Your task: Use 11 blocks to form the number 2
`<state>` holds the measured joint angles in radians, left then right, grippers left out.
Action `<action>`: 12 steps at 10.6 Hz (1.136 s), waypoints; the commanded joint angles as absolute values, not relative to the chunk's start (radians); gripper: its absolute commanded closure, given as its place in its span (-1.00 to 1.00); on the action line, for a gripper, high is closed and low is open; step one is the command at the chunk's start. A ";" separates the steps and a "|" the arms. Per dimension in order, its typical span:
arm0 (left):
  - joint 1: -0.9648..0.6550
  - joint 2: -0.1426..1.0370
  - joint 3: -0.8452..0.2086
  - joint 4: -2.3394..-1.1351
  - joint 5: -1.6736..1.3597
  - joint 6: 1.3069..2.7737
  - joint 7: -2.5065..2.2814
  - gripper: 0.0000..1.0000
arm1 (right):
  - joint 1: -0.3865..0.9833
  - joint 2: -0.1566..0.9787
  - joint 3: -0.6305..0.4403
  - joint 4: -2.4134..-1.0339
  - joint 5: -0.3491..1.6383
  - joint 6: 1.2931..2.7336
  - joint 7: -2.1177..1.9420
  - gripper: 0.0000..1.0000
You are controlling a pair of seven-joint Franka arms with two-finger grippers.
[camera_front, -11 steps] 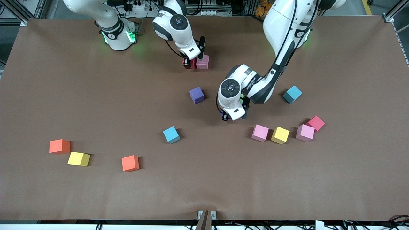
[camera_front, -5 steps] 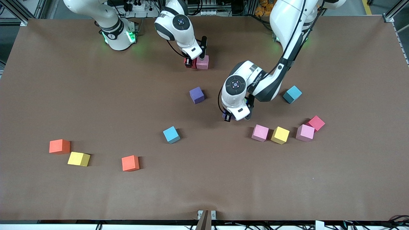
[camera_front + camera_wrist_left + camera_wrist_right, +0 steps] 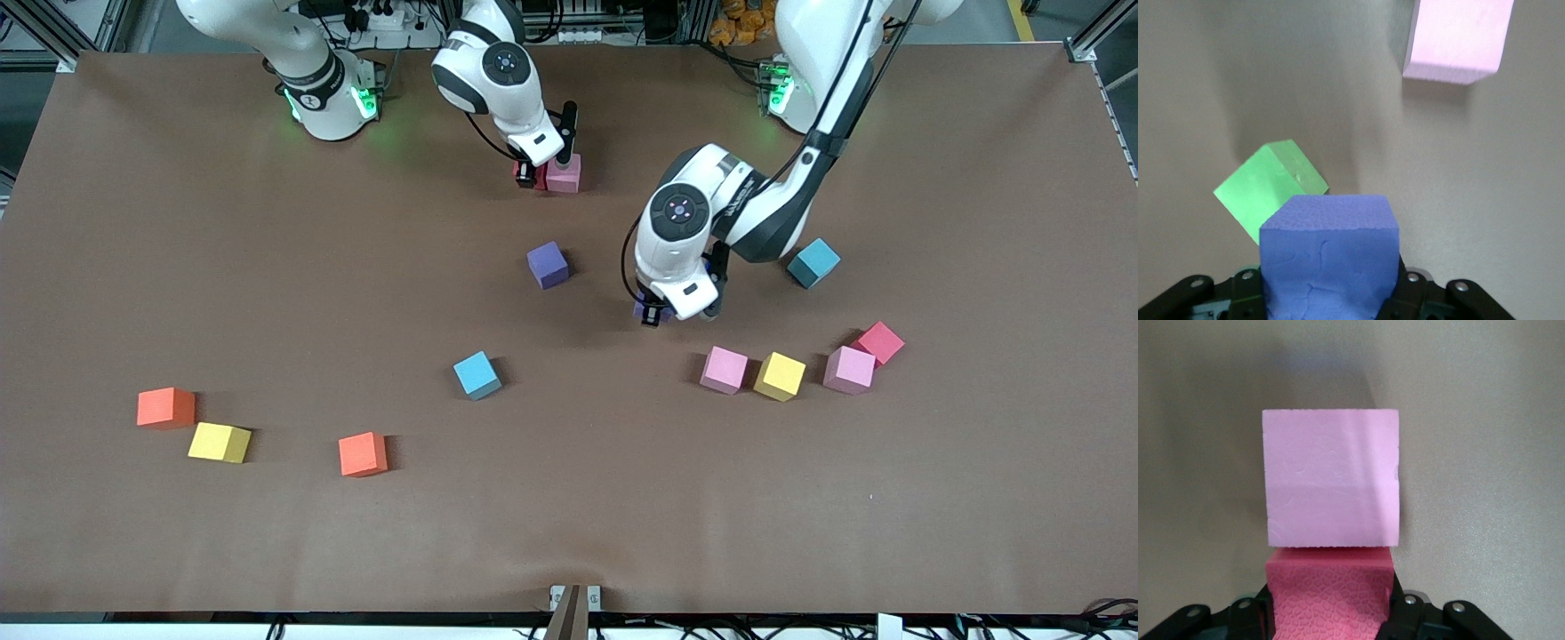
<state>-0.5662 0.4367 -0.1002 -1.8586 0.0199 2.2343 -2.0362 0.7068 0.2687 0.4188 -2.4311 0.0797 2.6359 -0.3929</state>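
1. A brown counter (image 3: pixel 569 516) carries scattered foam cubes, with both arm bases along its edge farthest from the front camera.
2. The left end effector (image 3: pixel 662 313) is clamped on a purple cube (image 3: pixel 1330 257), held up off the counter near its middle.
3. In the left wrist view, a green cube (image 3: pixel 1265 190) lies on the counter under that held cube, and a pink cube (image 3: pixel 1457 37) lies apart from it.
4. The right end effector (image 3: pixel 538 171) is clamped on a red cube (image 3: pixel 1330 593), low at the counter near the bases, touching a light pink cube (image 3: pixel 564 173) beside it toward the left arm's end.
5. A second purple cube (image 3: pixel 548 265) sits between the two end effectors.
6. A teal cube (image 3: pixel 813 262) lies toward the left arm's end of the left end effector.
7. Nearer the front camera is a row: pink cube (image 3: pixel 724 370), yellow cube (image 3: pixel 780 376) just beside it, another pink cube (image 3: pixel 849 370), and a red-pink cube (image 3: pixel 880 342) touching that one.
8. A light blue cube (image 3: pixel 477 375) lies alone near the middle.
9. Toward the right arm's end lie an orange cube (image 3: pixel 165 408), a yellow cube (image 3: pixel 219 442) just beside it, and another orange cube (image 3: pixel 363 454) apart.
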 commanded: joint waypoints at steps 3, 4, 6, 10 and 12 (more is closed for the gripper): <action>-0.506 0.319 -0.152 -1.953 0.043 2.210 -2.040 -0.23 | 0.732 0.293 0.402 -2.404 0.063 2.637 -0.360 1.00; -0.503 0.296 -0.152 -1.976 0.043 2.210 -2.040 -0.24 | 0.732 0.295 0.402 -2.404 0.063 2.637 -0.360 1.00; -0.483 0.259 -0.153 -2.020 0.043 2.210 -2.033 -0.25 | 0.735 0.296 0.400 -2.401 0.063 2.637 -0.360 1.00; -0.485 0.258 -0.185 -2.043 0.032 2.210 -2.094 -0.24 | 0.736 0.298 0.396 -2.396 0.063 2.637 -0.334 -1.00; -0.483 0.256 -0.231 -2.060 0.031 2.210 -2.176 -0.24 | 0.738 0.298 0.394 -2.396 0.061 2.637 -0.334 -1.00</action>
<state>-0.4949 0.2868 -0.1911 -2.0255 0.0199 2.2139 -2.1104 0.7120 0.2814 0.4127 -2.4153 0.0784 2.6359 -0.3621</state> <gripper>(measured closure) 0.374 0.057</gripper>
